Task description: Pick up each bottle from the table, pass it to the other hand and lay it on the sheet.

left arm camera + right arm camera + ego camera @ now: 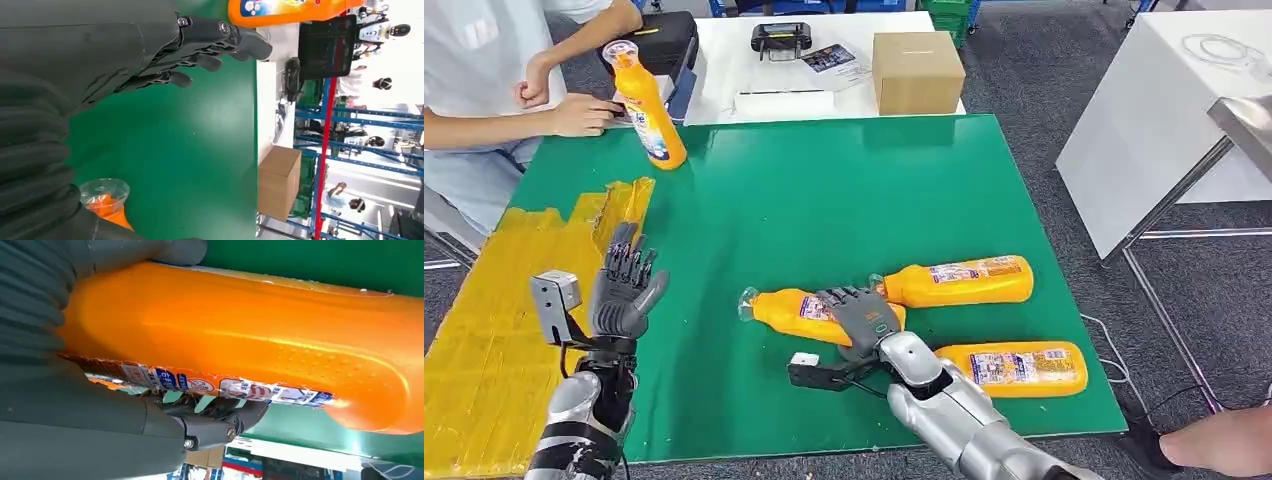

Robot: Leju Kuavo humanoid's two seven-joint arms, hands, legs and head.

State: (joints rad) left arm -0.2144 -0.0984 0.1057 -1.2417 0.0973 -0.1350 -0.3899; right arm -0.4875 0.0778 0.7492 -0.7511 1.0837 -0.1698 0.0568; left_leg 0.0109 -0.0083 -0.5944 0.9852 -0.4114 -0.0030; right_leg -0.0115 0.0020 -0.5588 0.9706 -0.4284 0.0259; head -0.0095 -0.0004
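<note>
Arms: silver metal, rounded jointed segments, black bands at the lower left arm.
Left hand (624, 290): dark grey, ribbed cover, slim black fingers (210, 62) with small silver screws.
Right hand (864, 318): grey palm shell, darker fingers (235, 420), one screw near the knuckle.
Wrist cameras: boxy, grey on the left, black on the right with thin black cable.

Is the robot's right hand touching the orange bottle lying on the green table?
Touching. In the right wrist view the fingers and thumb wrap the bottle, pressed against it. The head view shows the right hand laid over it.
</note>
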